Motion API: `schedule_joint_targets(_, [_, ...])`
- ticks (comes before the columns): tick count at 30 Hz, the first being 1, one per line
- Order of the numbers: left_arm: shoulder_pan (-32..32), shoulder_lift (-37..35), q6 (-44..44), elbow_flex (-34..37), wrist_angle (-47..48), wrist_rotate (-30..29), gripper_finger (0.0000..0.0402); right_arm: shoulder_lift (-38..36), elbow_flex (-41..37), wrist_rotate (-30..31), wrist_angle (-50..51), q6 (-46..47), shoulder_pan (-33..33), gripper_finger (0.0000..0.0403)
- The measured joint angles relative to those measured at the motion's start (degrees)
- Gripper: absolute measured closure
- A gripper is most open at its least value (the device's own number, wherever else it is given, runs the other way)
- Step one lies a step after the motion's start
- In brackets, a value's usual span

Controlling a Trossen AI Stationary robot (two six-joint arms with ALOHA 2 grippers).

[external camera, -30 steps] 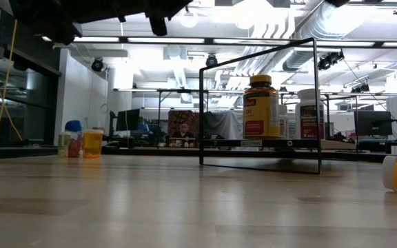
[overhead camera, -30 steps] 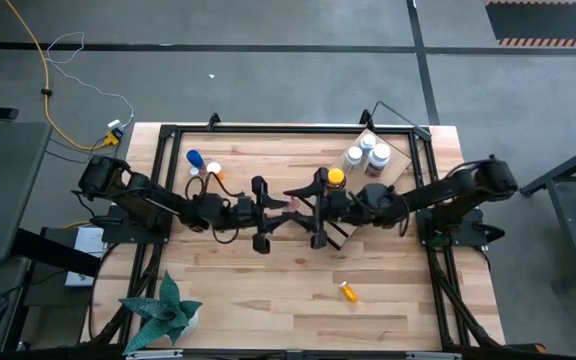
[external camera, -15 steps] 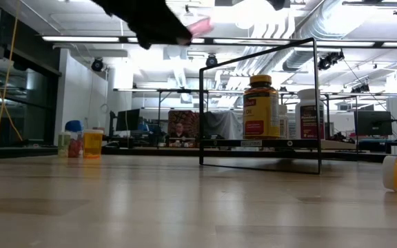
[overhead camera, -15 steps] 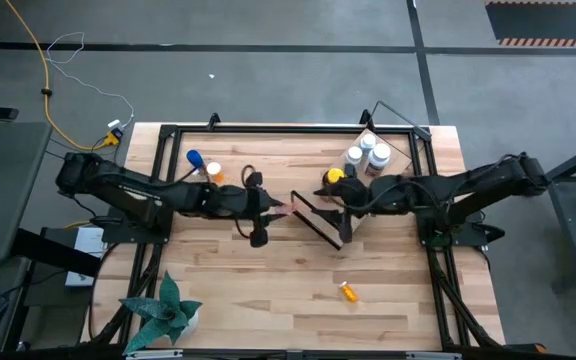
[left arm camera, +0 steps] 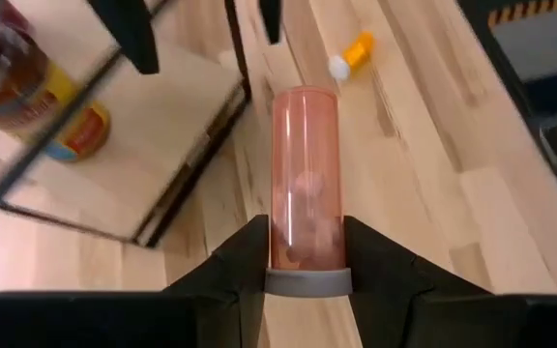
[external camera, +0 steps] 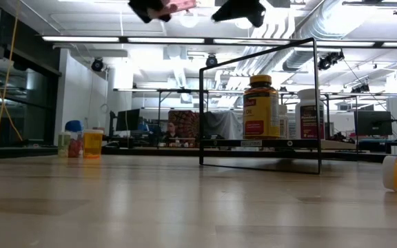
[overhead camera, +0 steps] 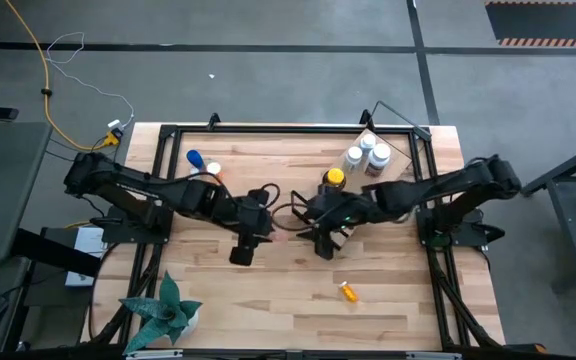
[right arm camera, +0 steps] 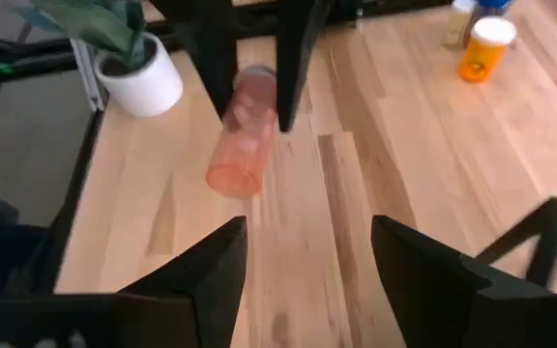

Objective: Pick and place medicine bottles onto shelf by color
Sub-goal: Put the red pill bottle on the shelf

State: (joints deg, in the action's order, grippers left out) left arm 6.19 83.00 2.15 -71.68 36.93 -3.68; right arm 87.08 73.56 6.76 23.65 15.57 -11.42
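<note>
My left gripper [overhead camera: 260,218] is shut on a pink see-through vial [left arm camera: 305,174] with a grey cap, high above the table's middle. The vial also shows in the low view [external camera: 179,6] and the right wrist view [right arm camera: 243,138]. My right gripper [right arm camera: 307,266] is open and empty, facing the vial's free end from the table's right, a short way off. The shelf [left arm camera: 138,116] stands at the far right, with an amber yellow-capped bottle [overhead camera: 335,180] and white bottles [overhead camera: 367,153] on it. A blue bottle [overhead camera: 195,158] and an orange one [overhead camera: 213,172] stand at the far left. My left gripper pinches the vial's sides just ahead of its grey cap [left arm camera: 304,253] between its two fingers. The fingers come slanting down from the table's left and lie along the vial. The vial sticks out past the fingertips toward my right gripper, lifted clear of the table.
A small orange vial [overhead camera: 348,291] lies on its side near the front right. A potted plant [overhead camera: 173,308] stands at the front left corner. The shelf's thin black wire frame [external camera: 315,103] rises above its board. Bare tabletop [overhead camera: 268,290] lies below the grippers.
My left gripper, still holding the pink vial, has shifted a little toward the table's near edge and come lower. My right gripper has come from beside the shelf toward the table's near edge, and now faces the vial.
</note>
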Motion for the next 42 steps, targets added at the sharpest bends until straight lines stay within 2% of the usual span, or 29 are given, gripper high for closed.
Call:
schedule_joint_targets(7, [4.0,0.3,-0.9,0.4,4.1,-4.8,0.0293,4.4,0.5,-0.5,-7.3,-1.0,0.0,0.019])
schedule_joint_targets(13, [4.9,1.1,0.7,0.4,4.6,-5.7,0.0293,7.7,0.5,-2.7,-8.8,0.0,0.0,0.019])
schedule_joint_targets(17, [5.0,3.1,2.7,0.4,10.3,-7.5,0.0293,9.5,0.4,-3.0,-9.6,0.0,0.0,0.019])
schedule_joint_targets(22, [5.4,6.2,3.0,0.4,19.5,-13.2,0.0293,10.0,0.3,-3.2,-9.8,-0.5,0.0,0.019])
schedule_joint_targets(26, [7.3,8.2,3.3,0.4,23.4,-20.6,0.0293,10.0,0.3,-3.2,-9.7,-0.6,0.0,0.019])
schedule_joint_targets(30, [9.7,9.0,4.6,0.4,24.6,-30.7,0.0293,10.2,0.3,-3.6,-9.8,-0.6,0.0,0.019])
schedule_joint_targets(32, [10.5,8.9,5.6,0.4,22.9,-33.7,0.0293,10.6,0.2,-3.7,-10.1,-0.6,0.0,0.019])
schedule_joint_targets(36, [11.9,8.7,7.9,0.4,21.3,-36.3,0.0293,12.5,0.2,-3.7,-14.3,-2.5,0.0,0.019])
schedule_joint_targets(42, [13.6,8.7,10.4,0.4,20.2,-36.8,0.0293,13.9,0.2,-1.3,-18.6,-5.6,0.0,0.019])
